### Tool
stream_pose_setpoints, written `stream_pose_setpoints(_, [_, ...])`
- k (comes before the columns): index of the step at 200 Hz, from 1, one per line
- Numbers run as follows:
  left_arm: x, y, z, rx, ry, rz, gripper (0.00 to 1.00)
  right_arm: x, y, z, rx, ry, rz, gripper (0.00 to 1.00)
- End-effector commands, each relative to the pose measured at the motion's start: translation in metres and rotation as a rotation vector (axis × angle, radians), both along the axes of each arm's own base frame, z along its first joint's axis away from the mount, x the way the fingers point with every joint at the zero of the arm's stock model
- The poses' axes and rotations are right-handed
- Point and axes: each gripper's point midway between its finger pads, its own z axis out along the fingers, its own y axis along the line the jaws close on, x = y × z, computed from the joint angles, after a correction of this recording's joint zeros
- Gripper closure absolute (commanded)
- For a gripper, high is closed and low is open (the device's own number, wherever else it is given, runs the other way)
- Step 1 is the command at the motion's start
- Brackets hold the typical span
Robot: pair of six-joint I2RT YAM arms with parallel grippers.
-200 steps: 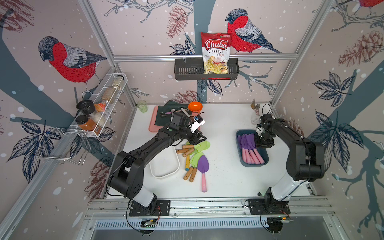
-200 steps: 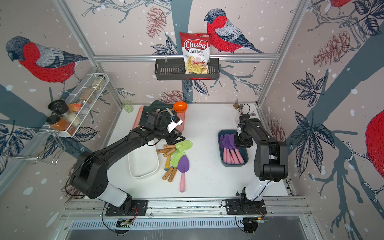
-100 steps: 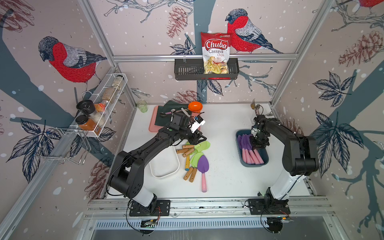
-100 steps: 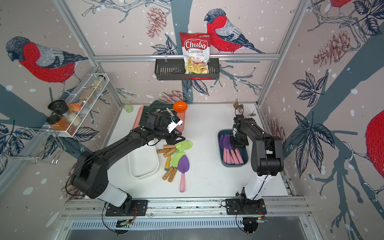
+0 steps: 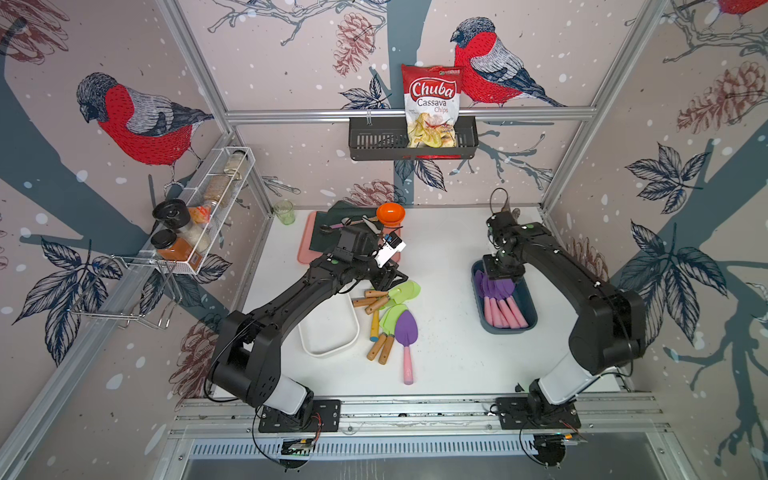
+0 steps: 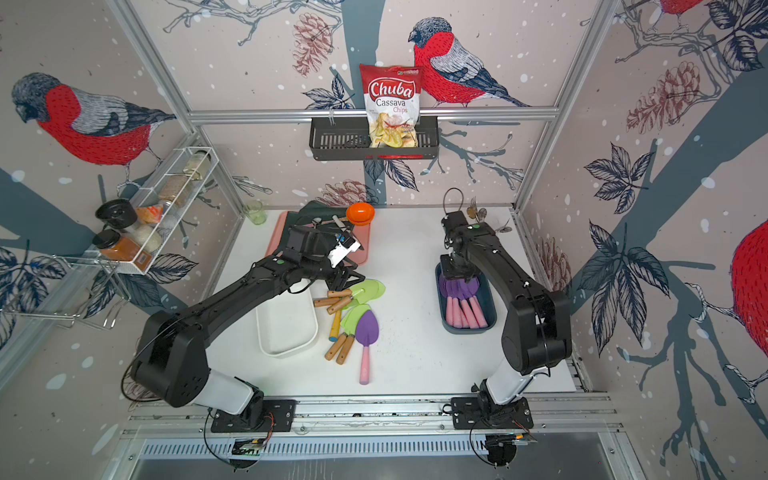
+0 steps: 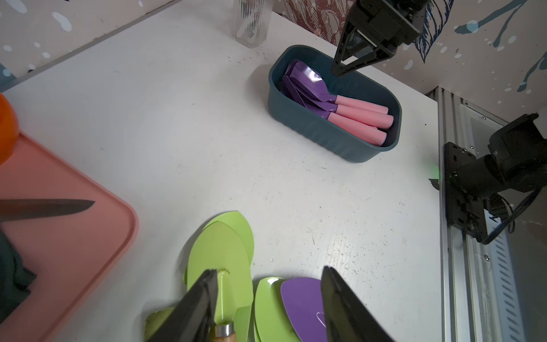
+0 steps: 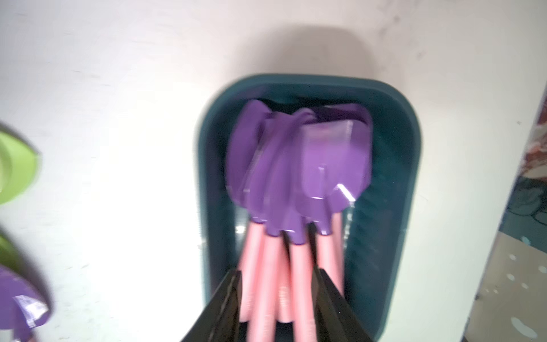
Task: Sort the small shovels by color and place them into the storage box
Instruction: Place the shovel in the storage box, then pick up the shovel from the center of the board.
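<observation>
Several green shovels with wooden handles lie heaped mid-table beside an empty white box. One purple shovel with a pink handle lies against that heap. My left gripper hovers open over the heap's far end; in the left wrist view its jaws straddle green blades and the purple blade, gripping nothing. Several purple shovels lie in the blue storage box. My right gripper hangs open above their blades, empty.
A pink tray at the back holds a dark cloth, a knife, spoons and an orange bowl. A green cup stands back left and a clear glass back right. A wire rack lines the left wall.
My right gripper has swung left from the blue box's right side to over its far end. My left gripper's jaws have spread wider over the green heap.
</observation>
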Motion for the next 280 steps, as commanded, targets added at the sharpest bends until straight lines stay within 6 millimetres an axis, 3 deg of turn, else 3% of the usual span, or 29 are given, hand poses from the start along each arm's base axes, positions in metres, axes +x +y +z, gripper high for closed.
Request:
stream_pose_setpoints(1, [-0.003, 0.019, -0.003, 0.029, -0.015, 0.025, 0.32, -0.016, 0.040, 0.006, 0.041, -0.026, -0.062, 0.56])
stream_pose_setpoints(28, [-0.006, 0.048, 0.004, 0.064, -0.072, 0.046, 0.26, -0.050, 0.112, -0.004, 0.156, -0.015, -0.028, 0.56])
stream_pose_setpoints(66, [-0.030, 0.086, -0.013, 0.179, -0.138, -0.013, 0.23, -0.108, 0.190, -0.034, 0.222, 0.074, 0.041, 0.56])
stream_pose_setpoints(82, [-0.044, 0.094, -0.020, 0.224, -0.161, -0.071, 0.22, -0.135, 0.214, -0.050, 0.223, 0.121, 0.078, 0.56])
stream_pose_setpoints(100, [-0.063, 0.101, -0.031, 0.288, -0.181, -0.153, 0.20, -0.162, 0.227, -0.070, 0.200, 0.180, 0.094, 0.56])
stream_pose_setpoints(131, [-0.071, 0.113, -0.045, 0.334, -0.175, -0.137, 0.18, -0.193, 0.237, -0.091, 0.187, 0.247, 0.110, 0.58])
stream_pose_setpoints(191, [-0.063, 0.133, -0.035, 0.174, -0.118, 0.045, 0.19, -0.210, 0.238, -0.103, 0.205, 0.334, 0.128, 0.58])
stream_pose_setpoints(237, [-0.061, 0.139, -0.038, 0.193, -0.121, 0.066, 0.19, -0.217, 0.235, -0.115, 0.171, 0.375, 0.131, 0.59])
stream_pose_setpoints(280, [-0.059, 0.136, -0.032, 0.152, -0.117, 0.076, 0.20, -0.207, 0.212, -0.130, 0.077, 0.361, 0.080, 0.60])
